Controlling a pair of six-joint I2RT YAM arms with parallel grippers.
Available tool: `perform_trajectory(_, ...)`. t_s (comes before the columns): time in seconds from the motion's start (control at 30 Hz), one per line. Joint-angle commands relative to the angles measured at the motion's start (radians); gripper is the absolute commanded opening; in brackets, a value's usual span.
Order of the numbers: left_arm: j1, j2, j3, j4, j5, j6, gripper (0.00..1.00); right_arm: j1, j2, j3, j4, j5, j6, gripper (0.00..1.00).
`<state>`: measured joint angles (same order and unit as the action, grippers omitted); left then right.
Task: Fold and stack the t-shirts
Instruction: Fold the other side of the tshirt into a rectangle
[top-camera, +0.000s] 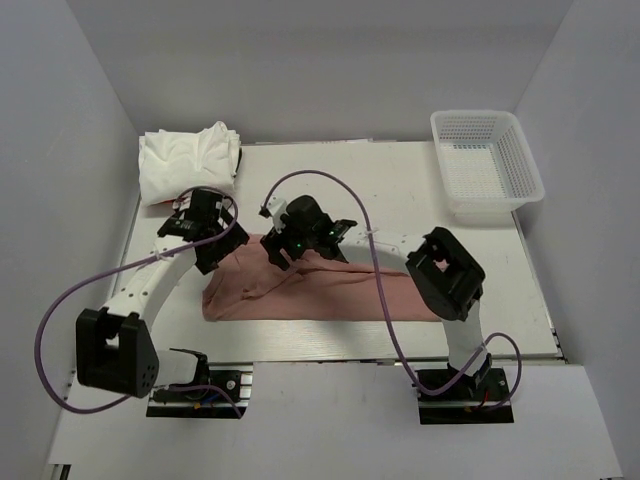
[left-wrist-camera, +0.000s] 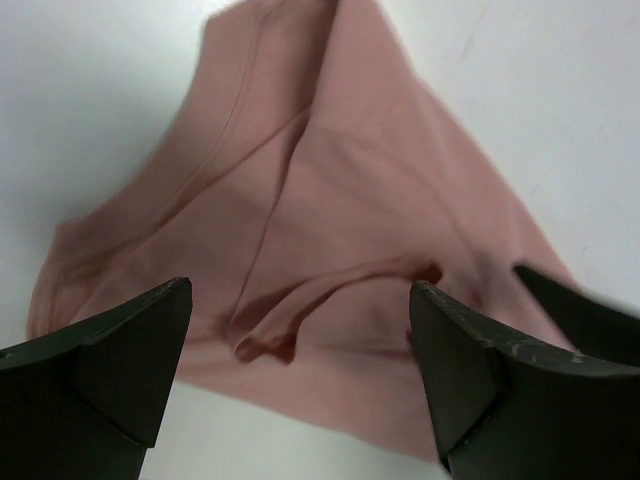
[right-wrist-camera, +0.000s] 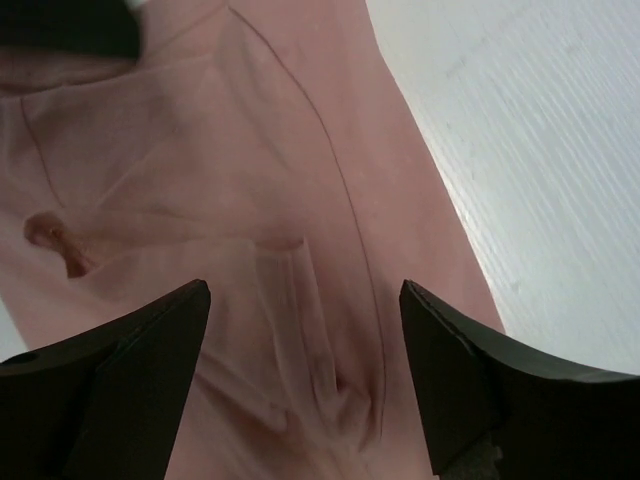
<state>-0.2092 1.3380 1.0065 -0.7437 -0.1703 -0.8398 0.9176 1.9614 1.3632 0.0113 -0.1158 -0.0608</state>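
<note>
A dusty pink t-shirt (top-camera: 320, 292) lies folded into a long band across the middle of the table, plain side up. It fills the left wrist view (left-wrist-camera: 330, 230) and the right wrist view (right-wrist-camera: 250, 200), with loose creases. A white t-shirt pile (top-camera: 188, 160) sits at the far left corner. My left gripper (top-camera: 208, 262) is open just above the shirt's left end. My right gripper (top-camera: 282, 258) is open above the shirt's upper left part. Both hold nothing.
A white plastic mesh basket (top-camera: 487, 160) stands at the far right corner. The white table (top-camera: 400, 190) lies between grey walls. Purple cables loop from both arms.
</note>
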Motion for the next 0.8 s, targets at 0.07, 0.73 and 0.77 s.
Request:
perform_trajectory(0.07, 0.002, -0.132, -0.094, -0.081, 0.057, -0.022, 0.99, 0.021, 0.091, 0.14, 0.073, -0.045, -0.056, 0.72)
perform_trajectory(0.73, 0.002, -0.198, -0.112, -0.134, 0.023, -0.012, 0.99, 0.069, 0.053, 0.002, 0.18, 0.111, -0.005, 0.37)
perform_trajectory(0.77, 0.002, -0.21, -0.112, -0.134, 0.023, -0.012, 0.99, 0.07, 0.044, -0.027, 0.194, 0.145, -0.001, 0.3)
